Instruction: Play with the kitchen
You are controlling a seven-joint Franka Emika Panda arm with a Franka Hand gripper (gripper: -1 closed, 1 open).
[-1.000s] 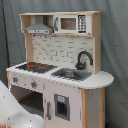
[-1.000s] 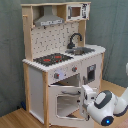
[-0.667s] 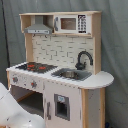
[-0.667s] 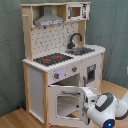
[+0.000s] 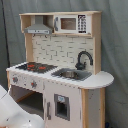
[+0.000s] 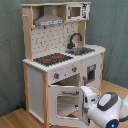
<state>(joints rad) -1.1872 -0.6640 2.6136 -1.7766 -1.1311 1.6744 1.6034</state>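
The arm [image 6: 107,107] is glossy white with rounded, bulbous link housings and dark grey to black seams at the joints. In the second exterior view, just in front of the kitchen [image 6: 60,60], a small blue light glows low on its rounded end cap. In the first exterior view only smooth white shell [image 5: 12,112] shows.

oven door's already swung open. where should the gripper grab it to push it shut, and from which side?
Take the oven door by its free edge beside the arm, pinching the frame rather than the window. Come from the second exterior view's right: the door stands open toward the front, so that edge is exposed.
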